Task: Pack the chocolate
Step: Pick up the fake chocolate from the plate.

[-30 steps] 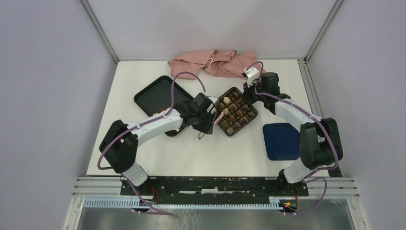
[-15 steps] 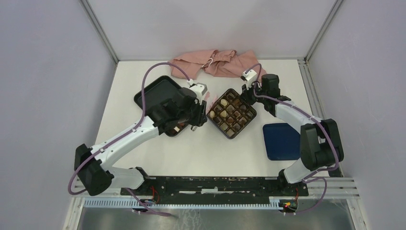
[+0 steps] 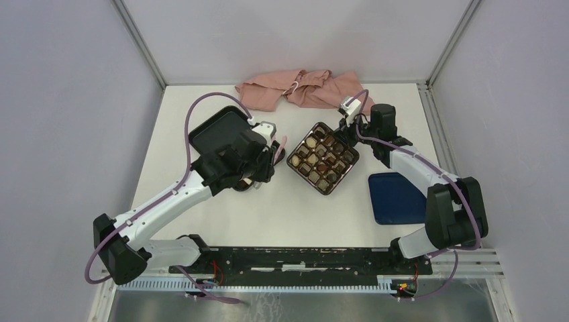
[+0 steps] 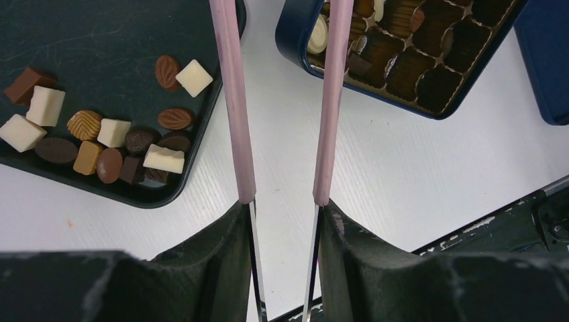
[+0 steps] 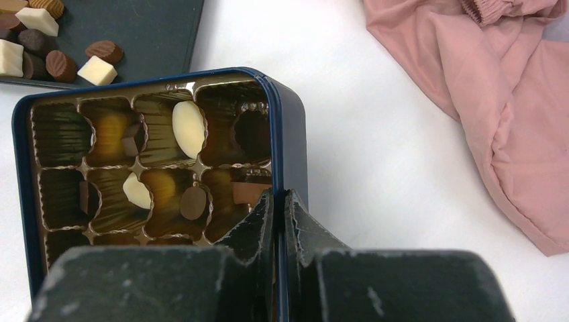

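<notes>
Left gripper (image 3: 277, 149): fingers apart, pink-tipped tongs held between them, over the table (image 4: 376, 168) between black tray (image 4: 100, 40) (left) and blue box (image 5: 288, 134) (right). Right gripper (image 5: 278, 201): clenched on the box's far right rim. Chocolate (image 4: 107, 144): loose pieces at the tray's near end, others in box cells. Blue lid (image 3: 394, 196) lies right of the box and the pink cloth (image 5: 483, 100) at the far edge.

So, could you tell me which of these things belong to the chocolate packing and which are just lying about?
Job: loose chocolates, black tray holding them, tongs in left gripper, blue gridded box pinched by right gripper.
Lying about: pink cloth; blue lid, unused for now.
</notes>
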`<move>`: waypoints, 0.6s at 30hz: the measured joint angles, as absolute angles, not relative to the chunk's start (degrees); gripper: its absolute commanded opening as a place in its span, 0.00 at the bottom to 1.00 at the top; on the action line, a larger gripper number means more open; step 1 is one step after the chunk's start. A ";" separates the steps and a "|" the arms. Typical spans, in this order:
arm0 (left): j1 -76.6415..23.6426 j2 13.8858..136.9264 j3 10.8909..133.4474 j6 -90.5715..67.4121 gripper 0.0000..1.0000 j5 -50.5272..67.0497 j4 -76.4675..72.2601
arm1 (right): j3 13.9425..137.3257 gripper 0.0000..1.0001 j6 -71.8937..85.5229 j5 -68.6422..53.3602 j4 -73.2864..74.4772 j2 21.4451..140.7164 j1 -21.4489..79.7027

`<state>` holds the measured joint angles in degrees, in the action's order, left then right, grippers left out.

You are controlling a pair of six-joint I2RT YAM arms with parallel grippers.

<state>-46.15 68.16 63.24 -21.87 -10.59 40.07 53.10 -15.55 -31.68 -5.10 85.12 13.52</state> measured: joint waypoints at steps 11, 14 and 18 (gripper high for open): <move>-46.15 67.16 61.82 -21.89 0.43 -12.05 41.91 | 53.39 0.07 -17.47 -32.16 -2.61 85.91 13.52; -46.15 67.11 60.27 -21.89 0.43 -12.34 42.06 | 54.59 0.07 -17.69 -32.12 -0.82 87.90 13.52; -45.95 67.09 58.61 -21.89 0.43 -13.10 42.22 | 56.36 0.08 -17.39 -31.44 1.06 90.59 13.50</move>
